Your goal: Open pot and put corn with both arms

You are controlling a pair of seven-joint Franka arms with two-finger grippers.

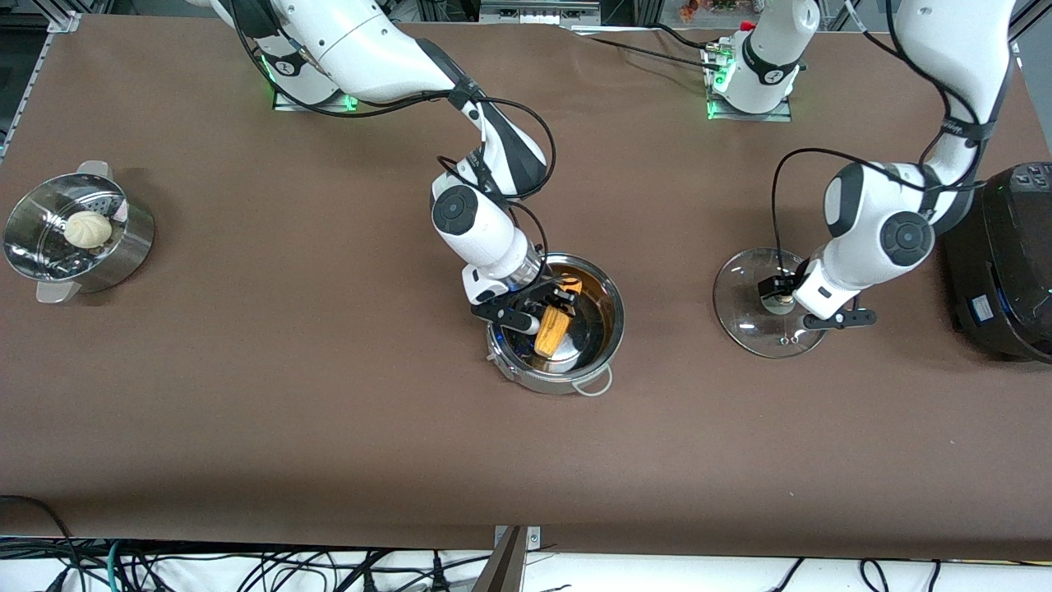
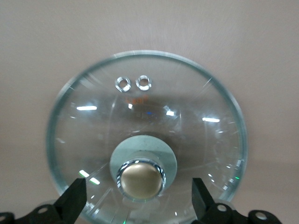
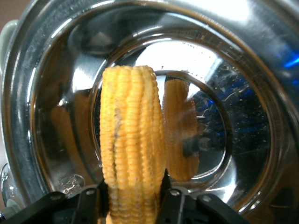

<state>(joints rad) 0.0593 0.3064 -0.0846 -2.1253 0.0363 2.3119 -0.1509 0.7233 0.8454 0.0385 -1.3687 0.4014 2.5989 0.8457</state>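
The shiny steel pot (image 1: 612,329) stands uncovered at the middle of the table. My right gripper (image 1: 538,308) is inside its rim, shut on the yellow-orange corn (image 1: 552,330), which points down toward the pot's floor. In the right wrist view the fingers (image 3: 88,203) clamp the corn (image 3: 133,154) above the pot's floor (image 3: 233,121). The glass lid (image 1: 744,321) lies flat on the table, beside the pot toward the left arm's end. My left gripper (image 1: 789,302) is open just over it. Its fingers (image 2: 74,200) stand on either side of the lid's knob (image 2: 140,179), apart from it.
A perforated steel steamer pot (image 1: 123,255) with a pale bun (image 1: 88,228) stands at the right arm's end of the table. A large black cooker (image 1: 1007,263) stands at the left arm's end, close to the left arm's wrist.
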